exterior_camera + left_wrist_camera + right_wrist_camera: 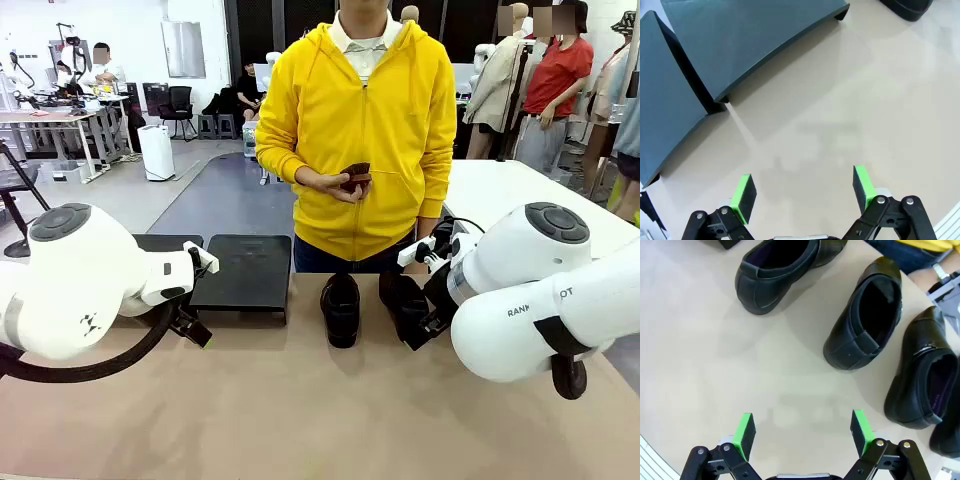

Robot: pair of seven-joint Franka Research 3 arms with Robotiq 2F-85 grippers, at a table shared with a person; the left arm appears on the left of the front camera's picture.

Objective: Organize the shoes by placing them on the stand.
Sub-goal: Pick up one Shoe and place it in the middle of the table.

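The right pincer (802, 432) is being held wide open and empty over the bench (715, 355), with the shoes (865, 320) being seen on the bench just ahead and toward its right, the nearest lying heel-first toward it, its long axis running away from it. The left pincer (802, 192), likewise spread and empty, is being held near the stand (755, 40), ahead and to its left, so the right arm is being judged the nearer for the first pick.

print: "RAN" and "OT", partly cut off | on: right arm (540, 305) white shell | other text: none legible
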